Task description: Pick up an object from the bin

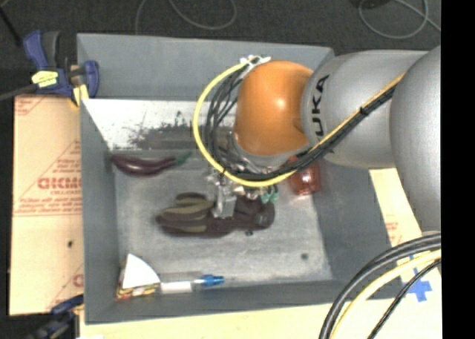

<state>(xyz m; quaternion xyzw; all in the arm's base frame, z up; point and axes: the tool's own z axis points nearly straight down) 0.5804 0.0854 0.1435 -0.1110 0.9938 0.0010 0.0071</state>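
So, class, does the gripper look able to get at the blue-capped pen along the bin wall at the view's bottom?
Probably yes. The pen lies uncovered, apart from the dark glove-like thing under the gripper; the bin wall right beside it could crowd the approach.

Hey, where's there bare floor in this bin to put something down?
Bare floor lies lower right, between the dark glove-like thing and the bin wall, and at left between the purple eggplant and white wedge. The middle under the gripper is crowded.

"UKA" on the grey arm
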